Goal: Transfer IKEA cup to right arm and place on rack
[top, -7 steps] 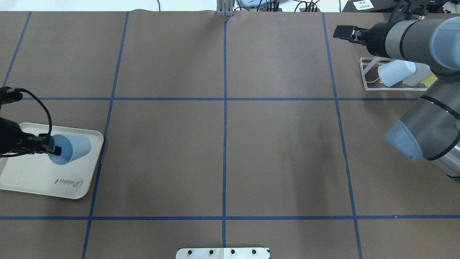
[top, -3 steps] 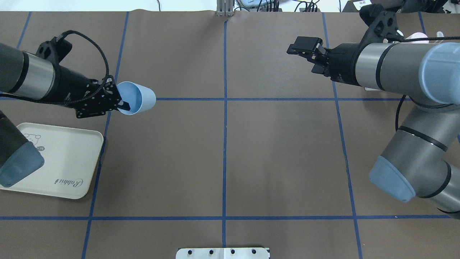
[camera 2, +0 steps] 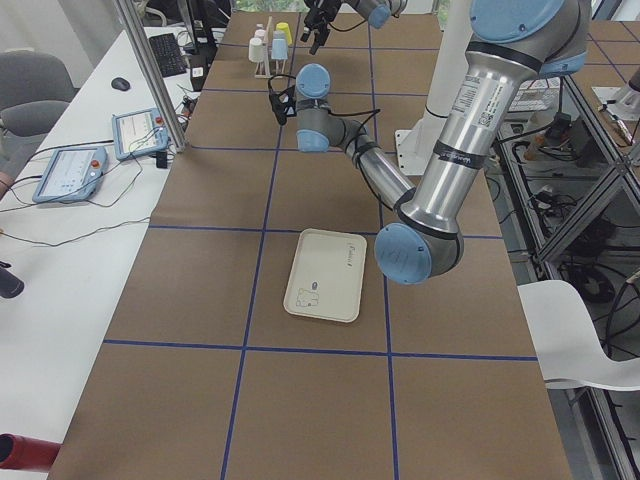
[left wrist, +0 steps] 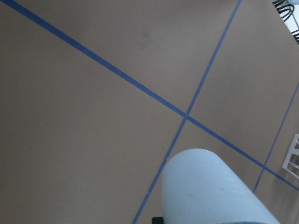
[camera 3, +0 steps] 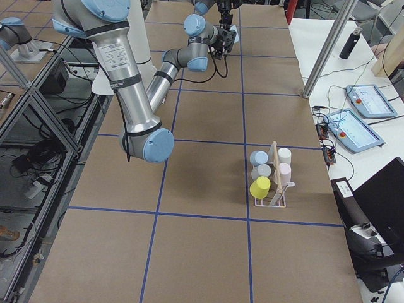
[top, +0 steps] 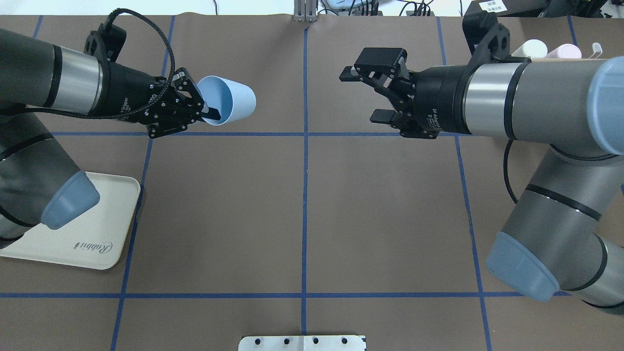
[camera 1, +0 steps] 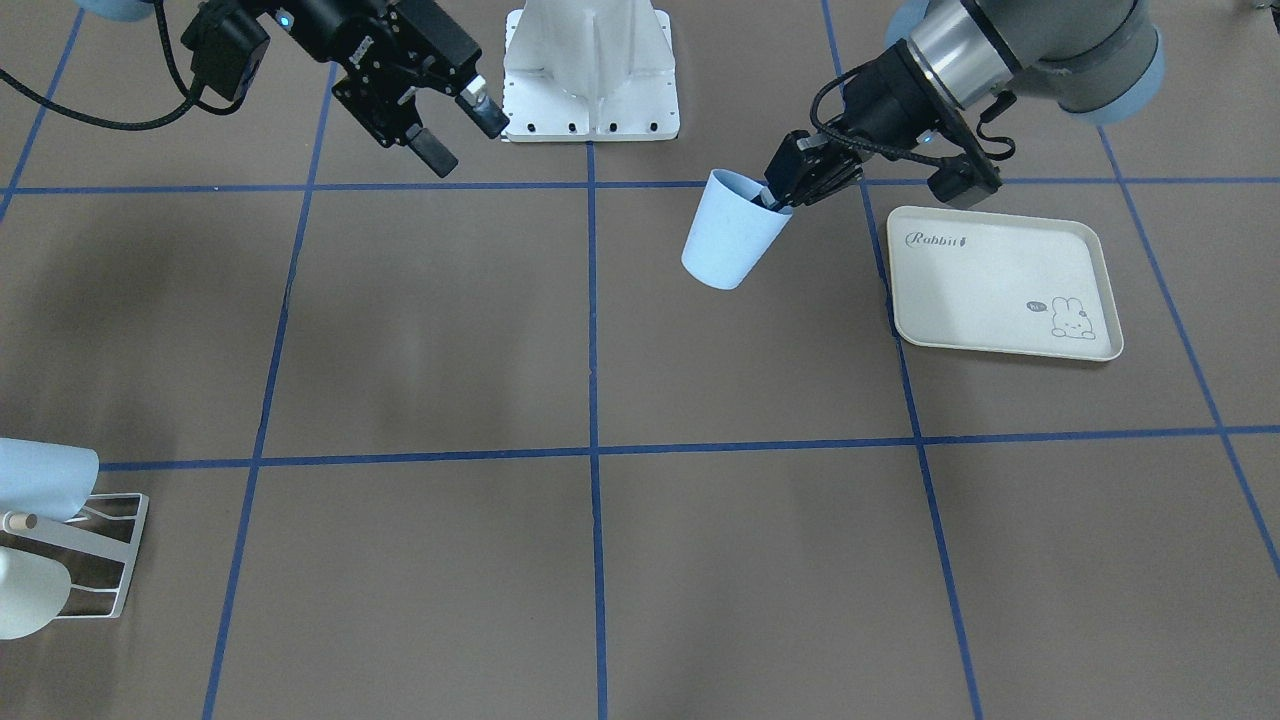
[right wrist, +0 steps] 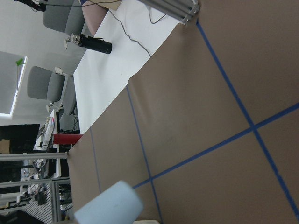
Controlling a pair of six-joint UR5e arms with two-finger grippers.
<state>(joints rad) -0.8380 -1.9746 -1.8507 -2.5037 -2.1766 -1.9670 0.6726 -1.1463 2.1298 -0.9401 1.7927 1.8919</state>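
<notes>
Pale blue IKEA cup [top: 233, 101] hangs above the left half of the table [top: 390, 219], rim pinched by the left gripper [top: 210, 113], one finger inside. The right gripper [top: 363, 95] faces it, well apart, fingers spread and empty. It should close squarely on the cup's body near the base, clear of the left fingers, before those release.

cup [top: 241, 105]: smooth pale-blue plastic, matt
table cover [top: 390, 219]: brown paper, matt (faintly creased)
grid lines [top: 304, 219]: blue tape, smooth
tray [camera 1: 985, 290]: cream, smooth, low sheen
rack [camera 1: 133, 555]: white coated wire, 1 peg tip [camera 1: 20, 521] of pale wood
right arm [top: 546, 97]: grey matt shell, brushed silver metal band, 2 smooth pale-blue caps
cable [camera 1: 100, 126]: black woven braid
</notes>
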